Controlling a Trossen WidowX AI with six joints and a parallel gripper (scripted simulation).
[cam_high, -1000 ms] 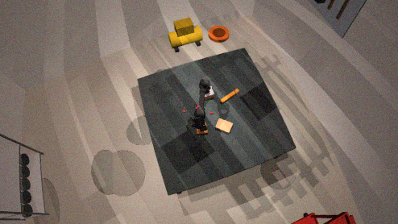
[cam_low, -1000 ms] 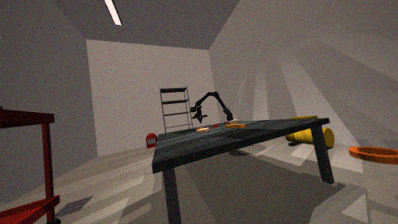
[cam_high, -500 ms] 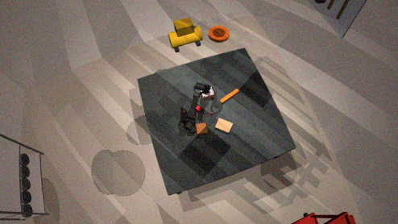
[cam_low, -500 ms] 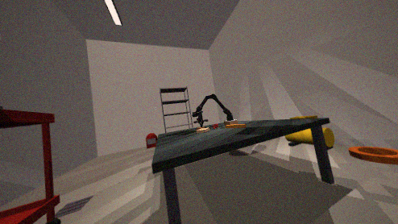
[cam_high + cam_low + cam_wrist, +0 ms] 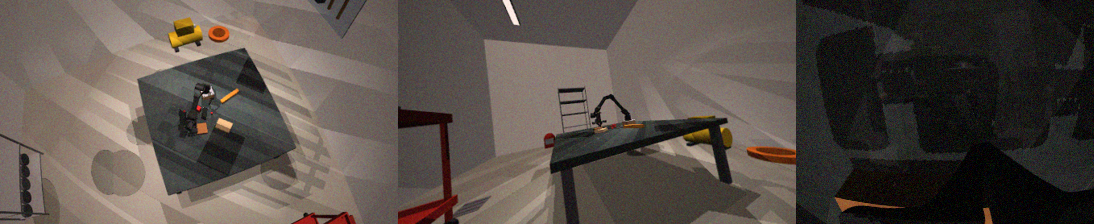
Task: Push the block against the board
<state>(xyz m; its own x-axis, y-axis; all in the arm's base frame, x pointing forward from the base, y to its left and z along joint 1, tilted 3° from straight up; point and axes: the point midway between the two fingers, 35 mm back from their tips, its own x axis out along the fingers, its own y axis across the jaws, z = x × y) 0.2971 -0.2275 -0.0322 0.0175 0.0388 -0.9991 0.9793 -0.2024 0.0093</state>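
Top view shows fingers point(image 5: 189, 126) shut beside block point(image 5: 202, 128); wrist view seems too dark.

The dark square bench point(image 5: 258, 133) stands on a pale floor point(image 5: 72, 80). On it lie a pale board, a smaller brown square block point(image 5: 202, 128) just beside it to the left, and an orange bar point(image 5: 230, 96) farther away. The arm's base also stands on the bench.

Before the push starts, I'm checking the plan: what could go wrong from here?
The shut gripper sits beside the brown square block, and a gap remains to the tan board. An off-centre push could twist the block, so that no side lands flush. The wrist view is almost all dark, so edge alignment is hard to check there.
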